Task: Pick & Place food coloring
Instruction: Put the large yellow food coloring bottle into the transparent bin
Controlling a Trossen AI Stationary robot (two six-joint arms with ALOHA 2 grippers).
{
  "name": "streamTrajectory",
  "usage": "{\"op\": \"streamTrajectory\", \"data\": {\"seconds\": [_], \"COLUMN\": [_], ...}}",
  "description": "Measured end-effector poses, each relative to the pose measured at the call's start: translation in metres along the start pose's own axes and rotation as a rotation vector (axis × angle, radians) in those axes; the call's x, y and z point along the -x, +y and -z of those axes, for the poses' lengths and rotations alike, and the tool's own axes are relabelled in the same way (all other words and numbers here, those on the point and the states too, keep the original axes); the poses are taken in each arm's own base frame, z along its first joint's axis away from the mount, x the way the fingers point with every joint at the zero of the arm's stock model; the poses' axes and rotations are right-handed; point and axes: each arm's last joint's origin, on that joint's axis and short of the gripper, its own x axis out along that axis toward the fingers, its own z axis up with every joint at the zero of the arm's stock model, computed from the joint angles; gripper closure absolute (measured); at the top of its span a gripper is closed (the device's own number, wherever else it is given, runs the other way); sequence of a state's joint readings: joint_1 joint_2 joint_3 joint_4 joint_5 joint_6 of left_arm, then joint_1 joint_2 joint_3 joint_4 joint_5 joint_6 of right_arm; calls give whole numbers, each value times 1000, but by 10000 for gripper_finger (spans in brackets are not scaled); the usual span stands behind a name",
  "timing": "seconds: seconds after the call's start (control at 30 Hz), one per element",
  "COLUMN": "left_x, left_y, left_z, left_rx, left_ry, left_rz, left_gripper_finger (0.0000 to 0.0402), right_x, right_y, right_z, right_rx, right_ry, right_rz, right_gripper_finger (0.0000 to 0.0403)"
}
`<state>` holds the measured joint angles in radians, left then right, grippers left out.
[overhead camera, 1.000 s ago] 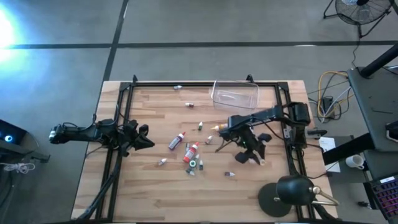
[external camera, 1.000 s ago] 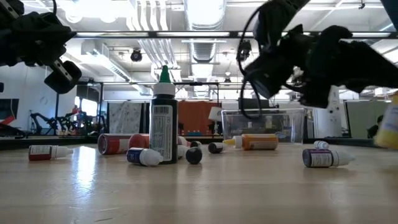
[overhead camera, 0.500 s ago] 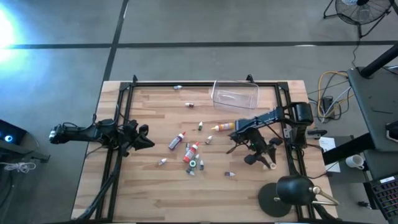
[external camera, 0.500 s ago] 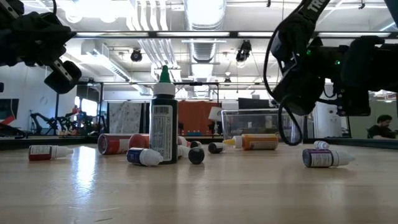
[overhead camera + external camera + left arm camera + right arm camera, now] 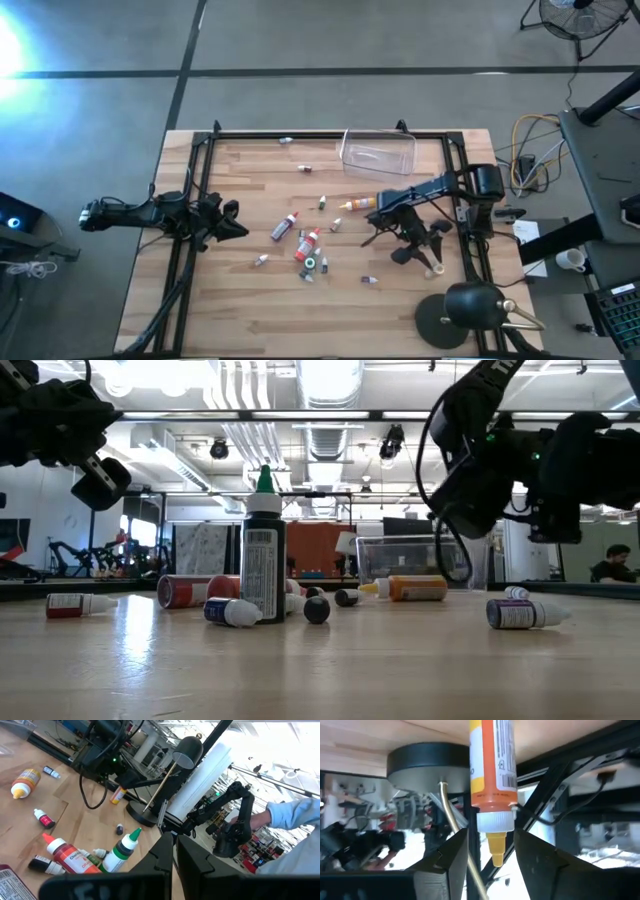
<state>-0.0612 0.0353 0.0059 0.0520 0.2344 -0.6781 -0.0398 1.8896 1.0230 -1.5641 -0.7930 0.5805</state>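
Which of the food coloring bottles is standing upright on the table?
The dark bottle with the green cap; all the other bottles except the orange one at the right gripper lie on their sides.

orange bottle (image 5: 492, 765), white collar, yellow pointed cap

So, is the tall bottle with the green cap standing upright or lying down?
Upright. In the low view the green-capped bottle stands on its base, cap up, while the other bottles lie flat.
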Motion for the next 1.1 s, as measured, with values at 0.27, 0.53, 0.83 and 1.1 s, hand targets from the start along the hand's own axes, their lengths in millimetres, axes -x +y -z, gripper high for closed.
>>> {"op": "streamTrajectory", "data": {"seconds": [0.27, 0.53, 0.83, 1.1], "left_x": [0, 0, 0, 0], "left_y": [0, 0, 0, 0], "left_z": [0, 0, 0, 0], "left_rx": [0, 0, 0, 0], "left_ry": [0, 0, 0, 0], "left_rz": [0, 0, 0, 0], "left_gripper_finger": [402, 402, 402, 402], "right_x": [20, 10, -20, -32], "right_y": [12, 15, -10, -13], "right_z": [22, 74, 115, 104], "right_rx": [159, 388, 449, 448], "right_ry": [-178, -551, -628, -620], "right_rz": [57, 107, 68, 126], "right_gripper_finger": [226, 207, 207, 206]}}
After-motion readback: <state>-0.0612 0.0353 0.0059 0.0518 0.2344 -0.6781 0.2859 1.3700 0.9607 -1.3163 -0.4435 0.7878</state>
